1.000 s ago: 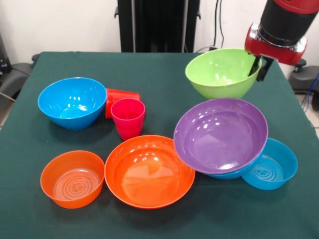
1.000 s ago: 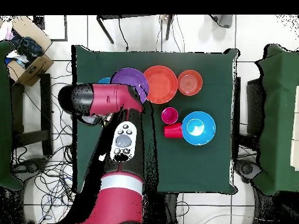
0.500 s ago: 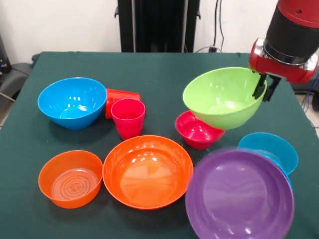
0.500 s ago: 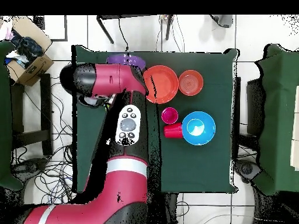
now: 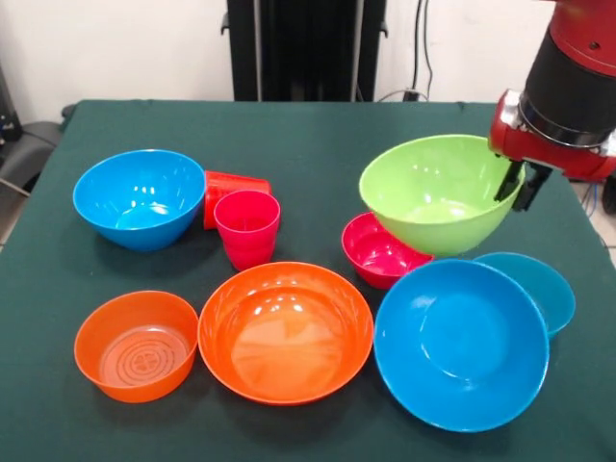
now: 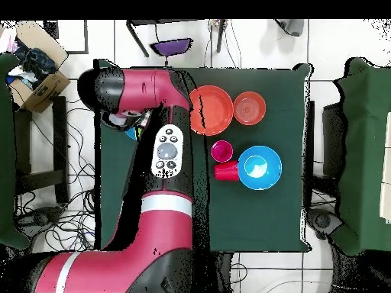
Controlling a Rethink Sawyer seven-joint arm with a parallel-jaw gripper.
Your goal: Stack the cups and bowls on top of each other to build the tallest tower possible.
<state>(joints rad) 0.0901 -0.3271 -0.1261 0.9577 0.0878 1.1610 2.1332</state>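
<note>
Left to right: big orange bowl (image 5: 286,330) waits, large blue bowl (image 5: 461,343) sits open, and the gripper (image 5: 517,185) pinches the lime green bowl (image 5: 438,192) by its rim, aloft above the small magenta bowl (image 5: 381,250). Best lowered level, centred over a wider bowl.

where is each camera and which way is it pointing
Front view: sits across the table, raised, looking down at the bowls; shows the arm's end and the gripper clamped on the green bowl rim.
Overhead view: above the table, looking straight down; the red arm covers the left side, and a purple bowl lies beyond the table's edge.
Shared: big orange bowl, small orange bowl, blue bowl, pink cup.
</note>
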